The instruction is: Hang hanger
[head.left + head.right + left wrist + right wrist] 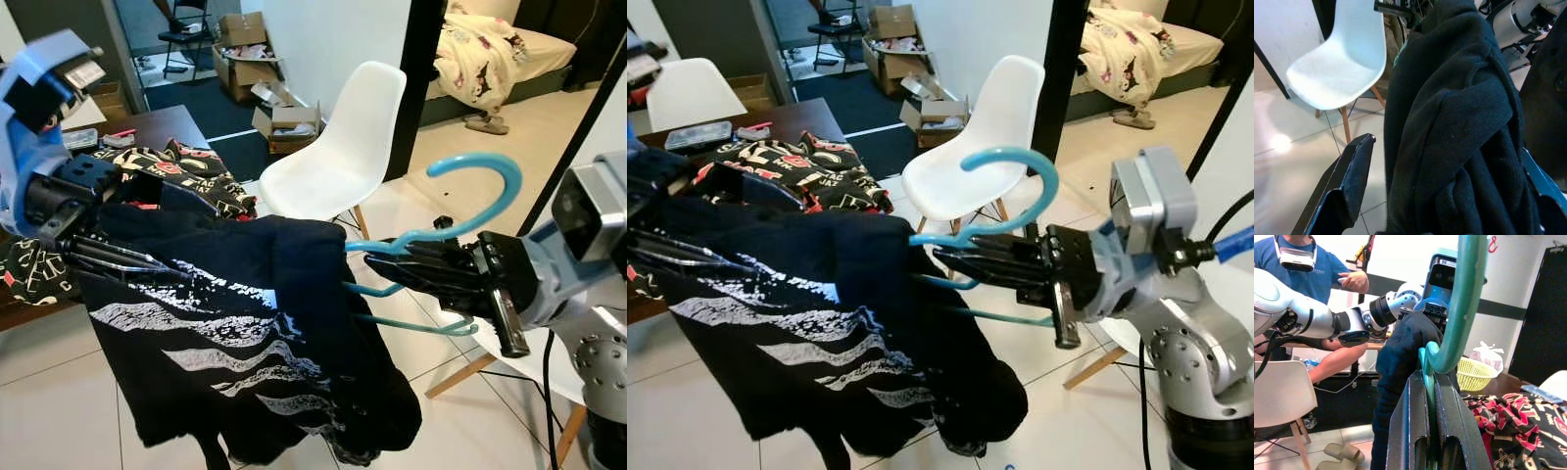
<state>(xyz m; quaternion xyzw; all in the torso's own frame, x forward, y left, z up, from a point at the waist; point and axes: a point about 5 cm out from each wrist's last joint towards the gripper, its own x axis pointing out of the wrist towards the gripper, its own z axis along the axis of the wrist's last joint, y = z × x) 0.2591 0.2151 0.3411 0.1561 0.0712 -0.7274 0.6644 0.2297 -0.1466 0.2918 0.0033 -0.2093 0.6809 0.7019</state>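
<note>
Left eye view looks down on a pale tiled floor point(59, 392), with a white moulded plastic chair point(338, 147) at upper centre, open cardboard boxes point(284, 122) behind it, a bed with a printed quilt point(485, 49) at upper right, and a dark wooden desk point(162, 125) at upper left carrying a red, white and black printed cloth point(186, 166). A light blue plastic hanger point(470, 201) sits right of centre, its long axis running left to right, its hook curving upward. The right claw point(377, 264) is pressed together on the hanger's neck. A black garment with white wave print point(225, 343) drapes from the hanger across the lower left, soft and creased. The left claw point(88, 257) at the left edge is at the garment's far end; I cannot tell whether it is spread.

Left wrist view shows one black finger point(1352, 176) at lower left, apart from the thick folded black fabric at centre.

Right wrist view shows two black fingers point(1405, 431) pinching the teal hanger stem, a person in a blue shirt point(1308, 269) at upper left and a yellow mesh basket point(1476, 374).
</note>
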